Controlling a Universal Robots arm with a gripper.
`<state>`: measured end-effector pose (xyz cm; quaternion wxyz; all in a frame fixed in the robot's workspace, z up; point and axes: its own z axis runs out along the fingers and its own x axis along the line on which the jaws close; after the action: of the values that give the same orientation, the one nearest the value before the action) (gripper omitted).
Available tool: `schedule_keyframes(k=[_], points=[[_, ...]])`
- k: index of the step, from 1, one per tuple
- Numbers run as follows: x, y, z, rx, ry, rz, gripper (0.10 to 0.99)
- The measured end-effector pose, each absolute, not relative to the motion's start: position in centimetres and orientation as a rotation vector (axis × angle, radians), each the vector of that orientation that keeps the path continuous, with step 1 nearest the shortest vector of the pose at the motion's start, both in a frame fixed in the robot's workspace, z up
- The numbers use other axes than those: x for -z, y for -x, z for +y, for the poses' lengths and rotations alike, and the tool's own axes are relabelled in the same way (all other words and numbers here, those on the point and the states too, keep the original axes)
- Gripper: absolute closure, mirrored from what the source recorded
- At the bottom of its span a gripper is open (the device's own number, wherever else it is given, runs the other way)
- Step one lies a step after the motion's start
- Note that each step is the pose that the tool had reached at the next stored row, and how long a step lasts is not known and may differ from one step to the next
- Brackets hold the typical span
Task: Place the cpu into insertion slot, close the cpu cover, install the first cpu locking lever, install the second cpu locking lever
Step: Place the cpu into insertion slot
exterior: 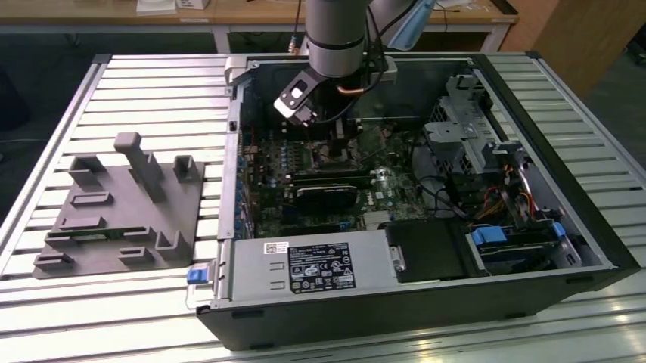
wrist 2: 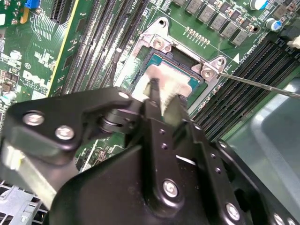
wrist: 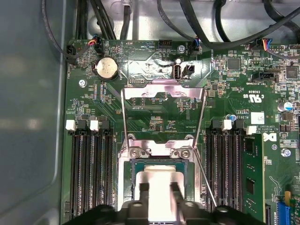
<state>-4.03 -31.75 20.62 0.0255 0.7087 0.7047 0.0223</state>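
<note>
The flat square chip (wrist: 158,174), with a dull silver-grey metal top, lies seated in the silver-rimmed square socket (wrist: 123,180), directly beneath the black tool (wrist: 159,188). The tool's fingers are parted and released. The thin silvery cover frame (wrist: 161,90) stands raised beyond the tool's tips.

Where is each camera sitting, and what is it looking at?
Exterior view: off the arm, above the table, looking down into the open computer case; the arm reaches in.
First wrist view: on the arm, facing the green board squarely, at the cpu; the gripper shows.
Second wrist view: on the arm, behind the gripper, looking slantwise at the cpu.
Shared: both wrist views show cpu and gripper.
</note>
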Motion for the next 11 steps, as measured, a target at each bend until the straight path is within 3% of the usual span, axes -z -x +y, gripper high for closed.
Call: schedule_keyframes(k=[5,11], points=[[-20.65,4.03,-31.75,-0.069,-2.191,2.179,0.961],[-20.68,4.03,-31.75,-0.069,-2.191,2.179,0.980]])
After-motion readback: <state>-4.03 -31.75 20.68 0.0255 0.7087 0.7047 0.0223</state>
